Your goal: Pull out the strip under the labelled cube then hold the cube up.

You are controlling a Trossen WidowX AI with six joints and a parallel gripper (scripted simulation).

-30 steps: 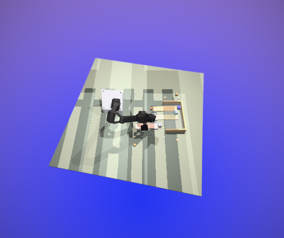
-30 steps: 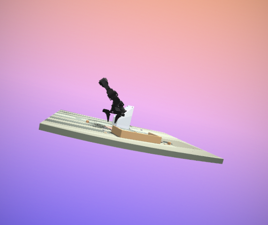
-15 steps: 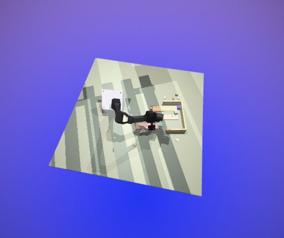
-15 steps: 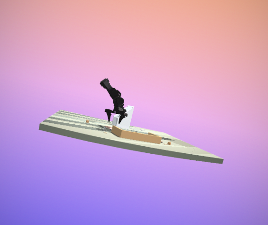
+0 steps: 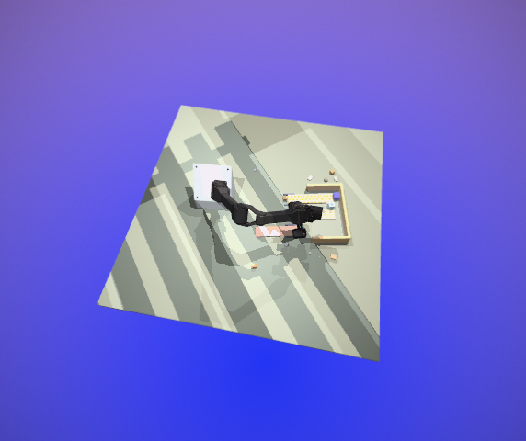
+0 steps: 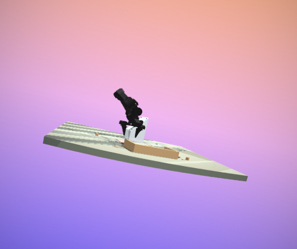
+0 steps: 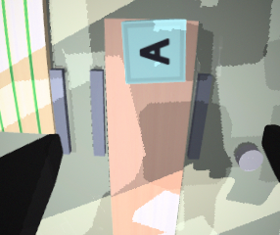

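The light blue cube point(image 7: 155, 51) with a black letter A on top rests on the far end of the pink strip point(image 7: 125, 162) point(image 5: 260, 231) in the wrist view. In the top view the arm hides most or all of this cube. The strip lies between two low grey-blue rails point(image 7: 98, 113) point(image 7: 200, 117), its near part running out under the gripper. My gripper point(image 7: 163, 139) point(image 6: 130, 136) is open and empty, above the strip. Its fingers stand wide, one on each side of the strip, and the cube is beyond the fingertips in the wrist view.
A low wooden wall point(image 5: 345, 213) point(image 6: 155, 151) surrounds other strips: a yellow dotted strip point(image 5: 306, 198) with a purple-blue cube point(image 5: 336, 195) at its end, and a pale strip point(image 5: 328, 215) beside another light blue cube point(image 5: 331, 205). A round grey peg point(image 7: 251, 160) stands near the right finger. Small blocks lie around.
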